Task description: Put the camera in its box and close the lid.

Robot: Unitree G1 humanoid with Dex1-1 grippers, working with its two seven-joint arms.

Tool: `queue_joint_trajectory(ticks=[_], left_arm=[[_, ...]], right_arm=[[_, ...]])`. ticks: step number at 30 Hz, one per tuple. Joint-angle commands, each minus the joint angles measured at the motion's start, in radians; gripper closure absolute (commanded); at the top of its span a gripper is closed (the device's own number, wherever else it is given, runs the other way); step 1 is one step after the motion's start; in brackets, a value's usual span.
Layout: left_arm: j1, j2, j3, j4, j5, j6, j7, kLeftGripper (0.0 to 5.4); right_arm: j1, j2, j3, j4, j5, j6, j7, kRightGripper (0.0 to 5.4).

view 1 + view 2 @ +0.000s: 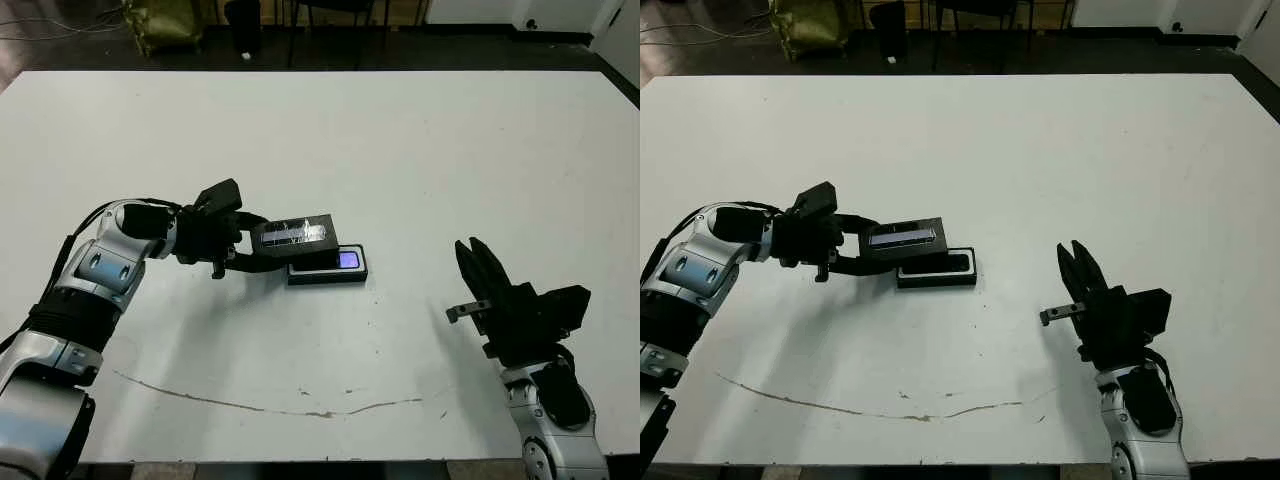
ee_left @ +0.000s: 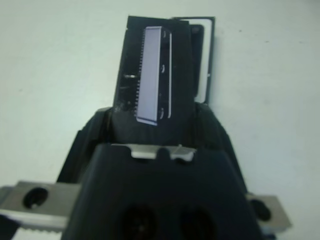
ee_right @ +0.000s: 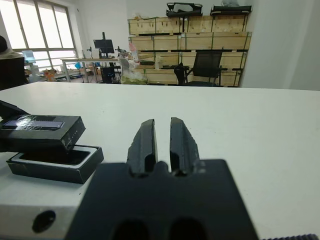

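1. The lid (image 1: 292, 235) is clamped in the left gripper (image 1: 243, 244) and held above the box (image 1: 328, 266), covering only the box's 9 o'clock portion. It is tilted, not seated.
2. The box rests on the white table (image 1: 400, 150) near its centre. The camera (image 1: 347, 260) lies inside it; its bluish patch shows at the uncovered 3 o'clock end.
3. Step in hand: lid closure. Camera placement appears complete.
4. The right gripper (image 1: 478, 268) stands idle at roughly 4 o'clock from the box, well apart from it, fingers nearly together and holding nothing.
5. Next move, as judged: shift the lid toward 3 o'clock until its edges match the box outline, level it, then lower it.
6. Caution: an off-square descent could catch a box wall and push the box along the table.
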Motion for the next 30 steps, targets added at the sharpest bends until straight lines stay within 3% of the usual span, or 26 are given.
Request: queue_joint_trajectory(ticks=[1, 16, 25, 30], left_arm=[[-0.007, -0.011, -0.002, 0.015, 0.001, -0.003, -0.017, 3.14], [-0.045, -0.072, -0.03, 0.119, 0.016, 0.009, -0.089, 3.14], [-0.04, -0.087, -0.056, 0.143, 0.035, -0.006, -0.096, 3.14], [-0.033, -0.089, -0.06, 0.152, 0.038, 0.011, -0.106, 3.14]], right_arm=[[0.01, -0.006, -0.004, 0.005, 0.002, 0.019, -0.002, 5.4], [0.006, -0.005, -0.009, 0.014, 0.009, 0.01, 0.005, 5.4], [0.014, -0.009, -0.007, -0.013, -0.005, 0.042, -0.013, 5.4], [0.006, -0.009, -0.011, 0.01, 0.006, 0.019, 0.003, 5.4]])
